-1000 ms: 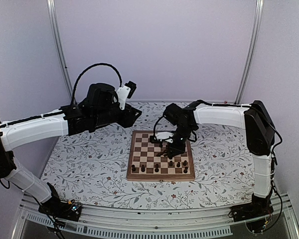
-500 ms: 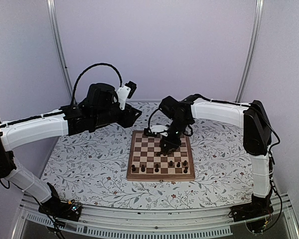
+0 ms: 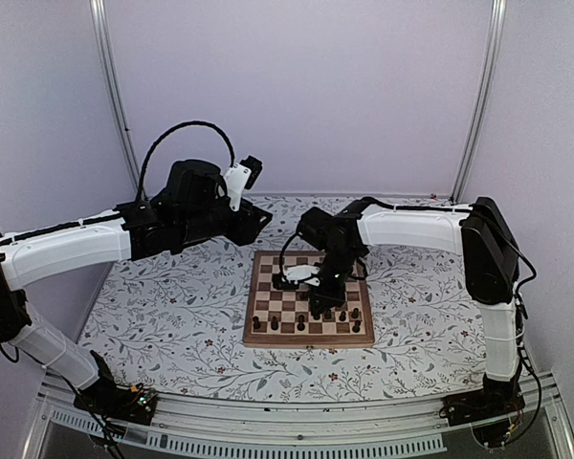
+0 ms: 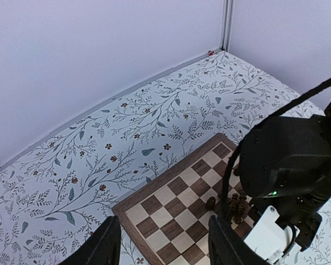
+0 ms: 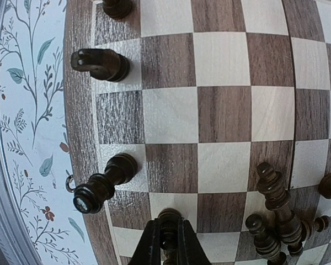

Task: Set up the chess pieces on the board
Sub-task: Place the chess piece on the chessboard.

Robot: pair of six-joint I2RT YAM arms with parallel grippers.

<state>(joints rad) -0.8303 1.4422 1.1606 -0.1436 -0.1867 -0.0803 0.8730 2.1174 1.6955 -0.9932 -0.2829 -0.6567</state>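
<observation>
Table (image 3: pixel 172 306): floral print top, pale lilac walls (image 3: pixel 297 96) around it, metal posts (image 3: pixel 110 96) at the back corners. The board (image 3: pixel 268 292) sits centre-right on the table, with chess pieces (image 3: pixel 299 325) standing along its near rows. Right jaws are clenched on one dark piece (image 5: pixel 168 216), low over the board's edge squares. Left jaws are released and spread wide above the table by the board's far corner. The right arm (image 3: pixel 411 228) hides mid-board from overhead. A jumbled cluster (image 5: pixel 276 221) runs off the wrist frame; I can't count it.
</observation>
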